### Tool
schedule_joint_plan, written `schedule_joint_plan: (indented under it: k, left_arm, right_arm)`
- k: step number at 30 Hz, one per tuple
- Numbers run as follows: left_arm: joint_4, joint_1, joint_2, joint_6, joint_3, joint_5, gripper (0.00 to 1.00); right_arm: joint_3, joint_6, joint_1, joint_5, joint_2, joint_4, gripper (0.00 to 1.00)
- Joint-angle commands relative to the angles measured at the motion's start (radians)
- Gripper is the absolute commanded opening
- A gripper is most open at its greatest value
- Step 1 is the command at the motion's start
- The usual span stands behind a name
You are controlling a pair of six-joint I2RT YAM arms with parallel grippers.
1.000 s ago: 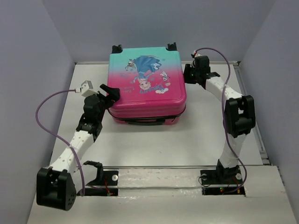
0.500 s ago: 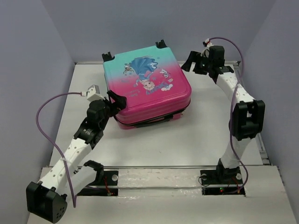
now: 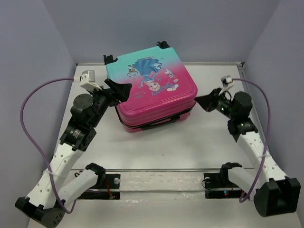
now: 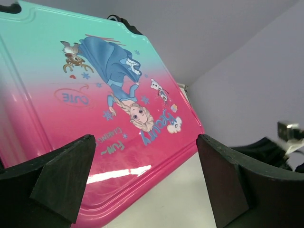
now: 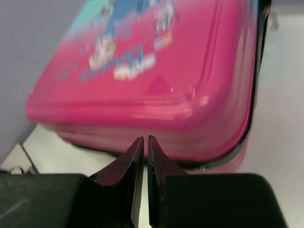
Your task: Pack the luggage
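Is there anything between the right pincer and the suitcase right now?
Nothing visible. The shut right pincer faces the pink side of the luggage, with only a strip of bare table between them.

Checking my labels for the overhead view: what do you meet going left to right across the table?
In order: left arm's purple cable loop → open black left gripper at the case's left edge → pink-to-teal hard-shell luggage → shut black right gripper → right arm's purple cable.
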Motion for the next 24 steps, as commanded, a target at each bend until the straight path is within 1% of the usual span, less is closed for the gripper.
schedule_joint_plan:
  k: [1,2,3,4,6,7,11,12,13,16,21,23,24]
  left_arm:
    - [-0.046,0.003,-0.078,0.037,-0.111,0.022,0.99]
    - [-0.052,0.003,-0.085,0.037,-0.130,0.030,0.99]
    - [-0.058,0.003,-0.091,0.040,-0.150,0.067,0.99]
    - [-0.078,0.003,-0.097,0.047,-0.184,0.101,0.99]
    - [-0.103,0.003,-0.103,0.061,-0.211,0.121,0.99]
    - [-0.117,0.003,-0.114,0.066,-0.237,0.128,0.99]
    - [-0.138,0.003,-0.128,0.078,-0.255,0.141,0.99]
    - [-0.135,0.003,-0.126,0.081,-0.256,0.156,0.99]
    - [-0.132,0.003,-0.120,0.087,-0.250,0.164,0.99]
    - [-0.144,0.003,-0.102,0.110,-0.230,0.174,0.99]
    - [-0.137,0.003,-0.088,0.114,-0.230,0.184,0.99]
    - [-0.126,0.003,-0.085,0.109,-0.236,0.188,0.99]
    - [-0.123,0.003,-0.086,0.106,-0.238,0.191,0.99]
  right_arm:
    - [-0.293,0.059,0.001,-0.038,-0.047,0.279,0.21]
    - [-0.350,0.054,0.001,-0.024,-0.044,0.291,0.26]
    - [-0.371,0.054,0.001,-0.015,-0.033,0.310,0.36]
    - [-0.394,0.051,0.001,-0.010,-0.024,0.364,0.40]
    - [-0.433,0.038,0.001,0.005,0.018,0.400,0.44]
    - [-0.445,0.031,0.001,0.020,0.032,0.449,0.44]
    - [-0.490,0.010,0.001,0.079,0.127,0.613,0.44]
    - [-0.490,-0.005,0.001,0.071,0.157,0.648,0.45]
    - [-0.490,-0.012,0.001,0.045,0.217,0.722,0.46]
    - [-0.494,-0.015,0.001,0.015,0.291,0.819,0.47]
    - [-0.451,-0.006,0.001,-0.022,0.387,0.874,0.51]
    - [-0.432,0.014,0.001,-0.045,0.421,0.931,0.51]
    - [-0.431,0.028,0.001,-0.054,0.447,0.987,0.51]
